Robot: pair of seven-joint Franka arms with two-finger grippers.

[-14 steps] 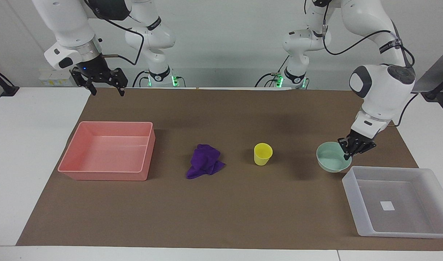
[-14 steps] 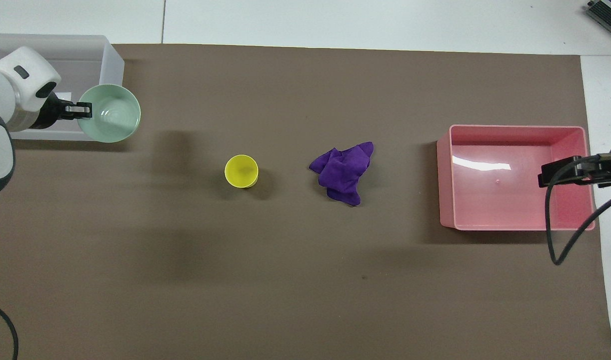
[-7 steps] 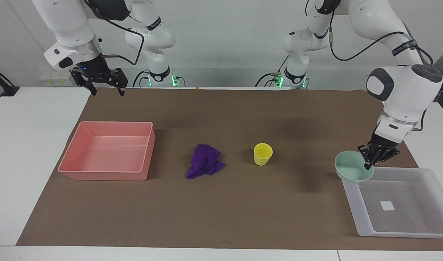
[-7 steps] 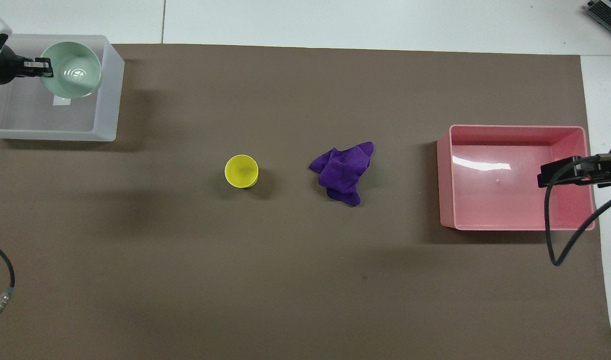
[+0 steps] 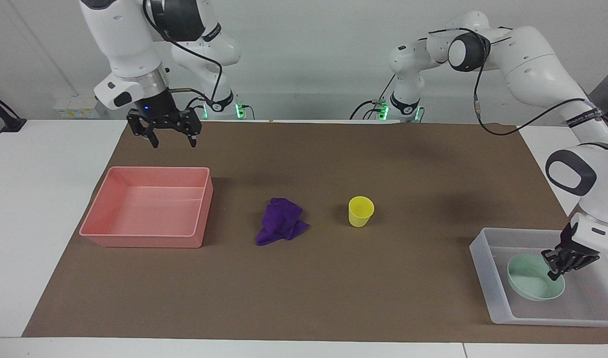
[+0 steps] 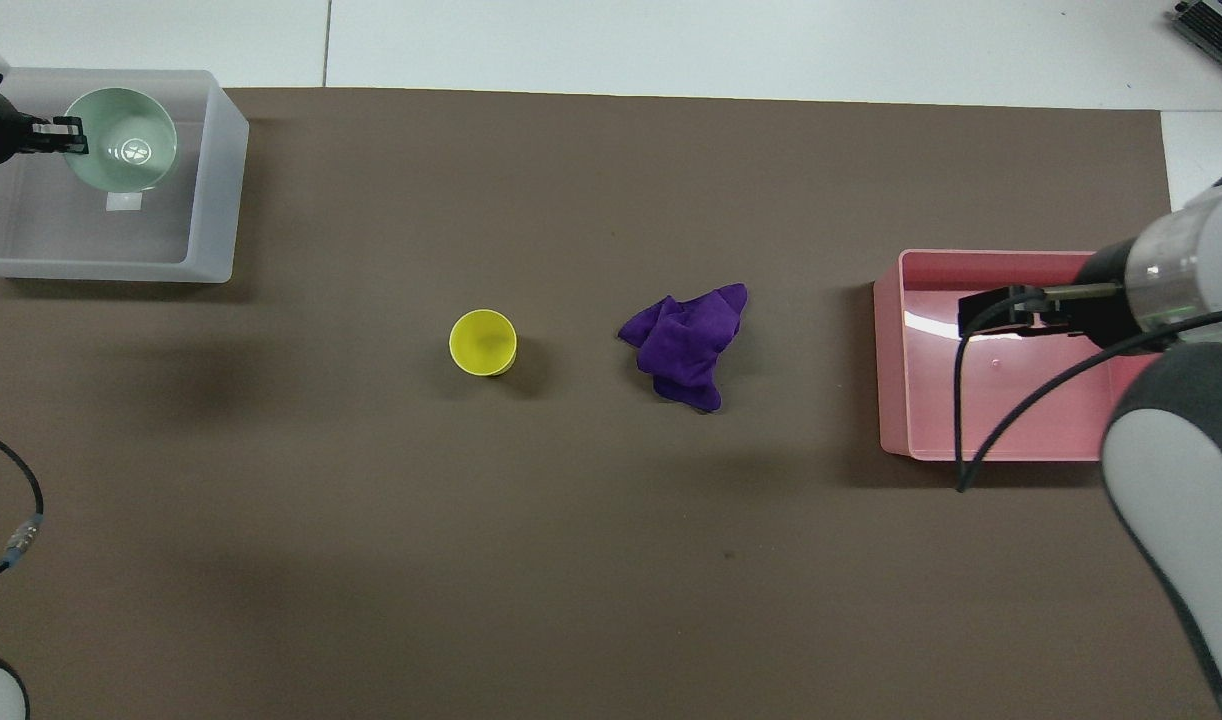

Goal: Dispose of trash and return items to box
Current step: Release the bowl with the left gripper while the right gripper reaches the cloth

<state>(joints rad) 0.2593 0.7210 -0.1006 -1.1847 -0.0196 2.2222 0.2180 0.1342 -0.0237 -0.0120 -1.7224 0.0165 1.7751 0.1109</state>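
The right gripper (image 5: 170, 141) hung with fingers spread, grasping nothing, over the pink tray (image 5: 105, 209). The rag (image 5: 280, 226) and cup (image 5: 360, 211) sat mid-tabletop, well apart from both grippers. Farthest, the left gripper (image 5: 556, 268) had its fingers clenched on the bowl's (image 5: 530, 281) rim, inside the box (image 5: 488, 283).

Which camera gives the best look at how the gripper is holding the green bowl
The facing view: the left gripper pinches the green bowl by its rim, low inside the clear tray. The overhead view shows the bowl's round inside, but not its height.
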